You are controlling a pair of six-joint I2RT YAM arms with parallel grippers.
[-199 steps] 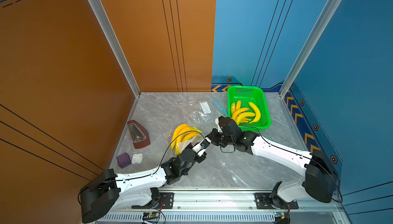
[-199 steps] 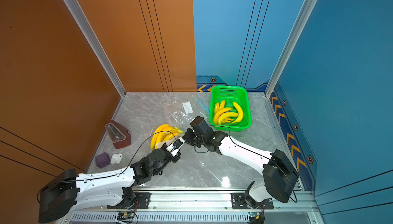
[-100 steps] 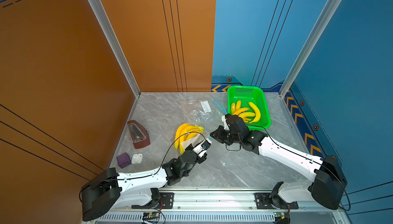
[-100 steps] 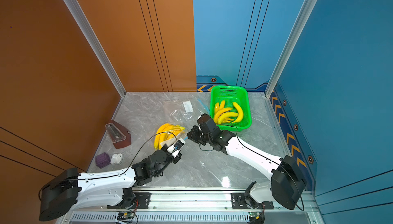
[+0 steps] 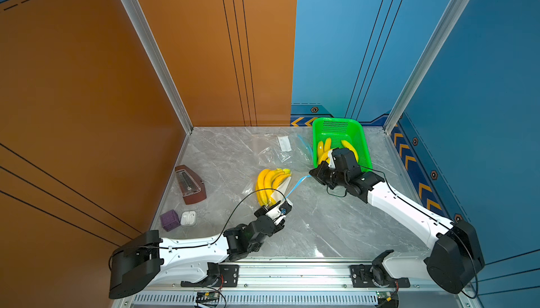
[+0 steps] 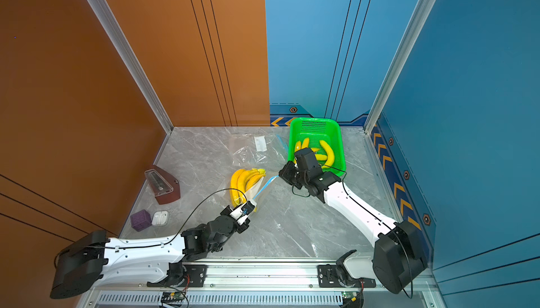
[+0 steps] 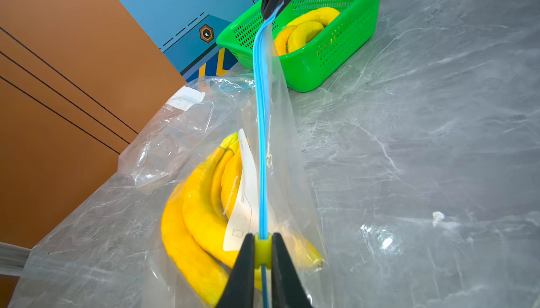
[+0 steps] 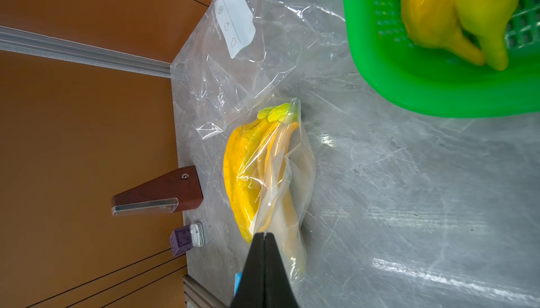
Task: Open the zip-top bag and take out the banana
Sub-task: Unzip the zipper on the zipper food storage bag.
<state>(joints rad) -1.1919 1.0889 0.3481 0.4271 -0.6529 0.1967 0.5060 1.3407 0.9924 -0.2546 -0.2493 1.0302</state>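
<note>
So the left claw (image 7: 263, 240) pinches the slider (image 7: 263, 251) at the near end of the zip (image 7: 260, 116), right claw (image 8: 264, 235) clenched on its far end. The bananas (image 5: 266, 183) lie in the bag (image 8: 304, 169), left of the basket (image 5: 336, 120).

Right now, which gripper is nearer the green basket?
Right. The right gripper pinches the zip-top bag right beside the green basket; left gripper holds the slider farther away, by the bananas.

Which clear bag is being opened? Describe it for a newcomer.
On the marble table, look beside the green basket. The zip-top bag there holds a banana bunch, its blue zip strip stretched taut; the neighbouring clear bag lies empty.
</note>
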